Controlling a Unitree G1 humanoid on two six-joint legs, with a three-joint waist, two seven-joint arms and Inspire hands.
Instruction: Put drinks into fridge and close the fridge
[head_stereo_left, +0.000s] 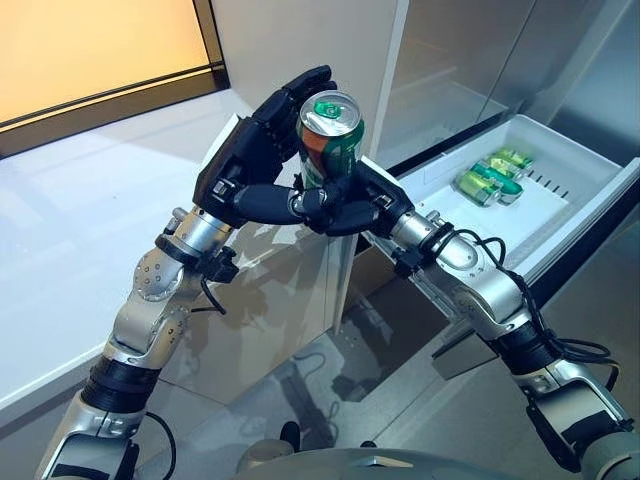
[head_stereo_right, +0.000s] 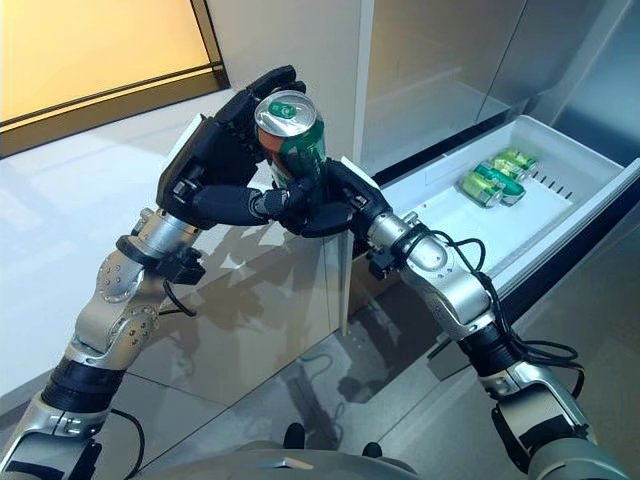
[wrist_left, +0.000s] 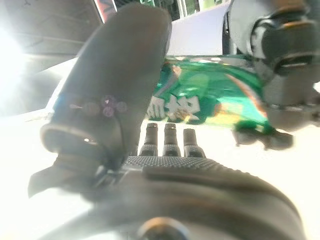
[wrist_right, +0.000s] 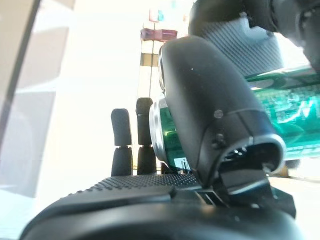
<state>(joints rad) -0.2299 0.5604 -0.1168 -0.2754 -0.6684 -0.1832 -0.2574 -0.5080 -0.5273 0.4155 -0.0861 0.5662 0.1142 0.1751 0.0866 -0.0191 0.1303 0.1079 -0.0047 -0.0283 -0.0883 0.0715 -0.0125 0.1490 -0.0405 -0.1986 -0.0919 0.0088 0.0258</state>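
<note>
Left eye view: left hand open, right hand gripping upright green can; light, slick, dentable, taking it mid-body.

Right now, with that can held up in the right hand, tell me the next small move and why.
Probably draw the open left hand away, so the right hand alone carries the green can toward the open drawer. Only the right hand is curled round the upright can above the counter, the drawer lies on the right arm's side, and it already holds green cans with bare space beside them.
</note>
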